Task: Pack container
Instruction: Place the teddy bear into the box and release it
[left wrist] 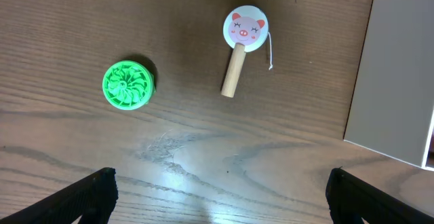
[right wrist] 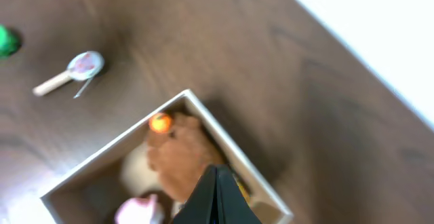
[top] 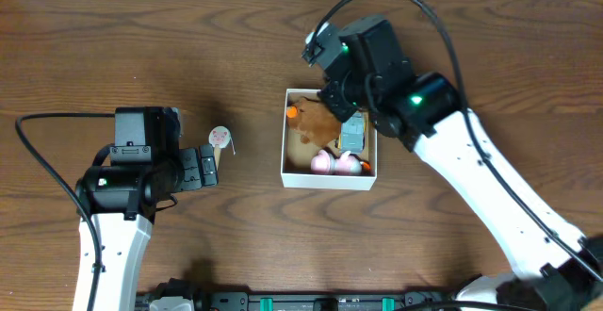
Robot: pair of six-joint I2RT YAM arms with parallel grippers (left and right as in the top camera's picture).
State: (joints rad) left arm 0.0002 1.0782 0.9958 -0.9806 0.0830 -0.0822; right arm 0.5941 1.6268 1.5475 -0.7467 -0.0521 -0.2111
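Overhead, container (top: 284, 151) right of centre, right arm (top: 415, 99) covering its far corner, left wrist view, left gripper (left wrist: 220, 183) jaws spread wide, container wall cut off at right, right wrist view, blurred, right gripper (right wrist: 215, 195) jaws pressed together above brown plush (right wrist: 178, 157).

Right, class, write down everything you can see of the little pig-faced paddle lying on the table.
The pig-faced paddle is a round white disc with a blue rim and a pink, shut-eyed pig face, on a short pale handle that looks wooden. A thin white string trails from the disc. It lies flat on the brown table, outside the container, touching nothing else.
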